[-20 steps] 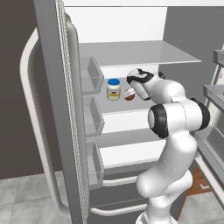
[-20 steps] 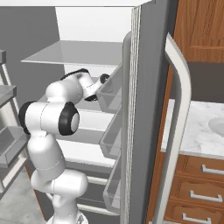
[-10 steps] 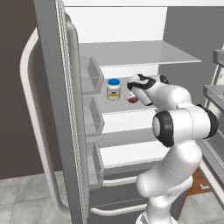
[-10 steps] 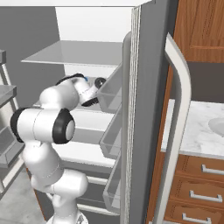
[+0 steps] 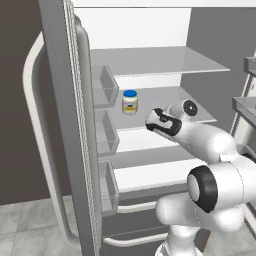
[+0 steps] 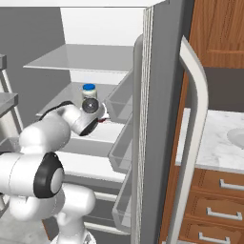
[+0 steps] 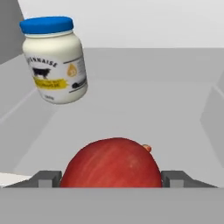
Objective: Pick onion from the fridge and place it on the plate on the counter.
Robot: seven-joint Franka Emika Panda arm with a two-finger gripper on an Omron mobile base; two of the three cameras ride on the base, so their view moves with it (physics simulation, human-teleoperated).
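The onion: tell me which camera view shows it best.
The hand view: the onion sits large and red between the gripper fingertips, the jar beyond it. The right base view gives just a red sliver past the hand; in the left base view the hand covers it.

Pale jar [image 5: 130, 102] with blue lid upright on middle shelf, about midway back. Brown wooden wall cabinet [image 6: 219, 33] at right.
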